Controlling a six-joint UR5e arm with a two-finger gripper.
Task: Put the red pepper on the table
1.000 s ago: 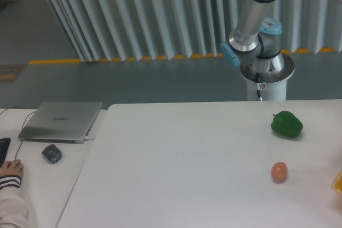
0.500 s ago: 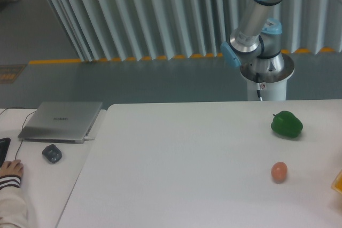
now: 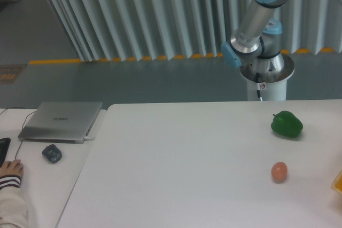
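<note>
From the fixed camera, the one change over the last second is in the grey-and-light-blue robot arm [image 3: 256, 20] behind the far edge: its upper link and blue elbow cap have swung a little to the right and downward, while its white pedestal base [image 3: 265, 81] has not moved. The hand at the arm's end lies outside the picture at the upper right, so whether its fingers are apart, together or clamped on something cannot be told. The glossy red bell pepper is nowhere in view either; it may be with the hidden hand or off to the right, but nothing here settles that. On the large flat white surface [image 3: 176, 164] lie a glossy green bell pepper [image 3: 287, 124] toward the far right and a small orange-pink egg-shaped ball [image 3: 279, 172] nearer the camera, well apart from each other and both unmoved. A sliver of something yellow [image 3: 337, 181] shows at the right edge. On the lighter side desk [image 3: 40, 180] sit a closed silver laptop [image 3: 62, 120] and a dark rounded object [image 3: 52, 154], with a person's sleeved hand [image 3: 10, 172] at the left edge. Judging by the slow swing, the arm is probably mid-transit, and the placement has not yet been made in view.
</note>
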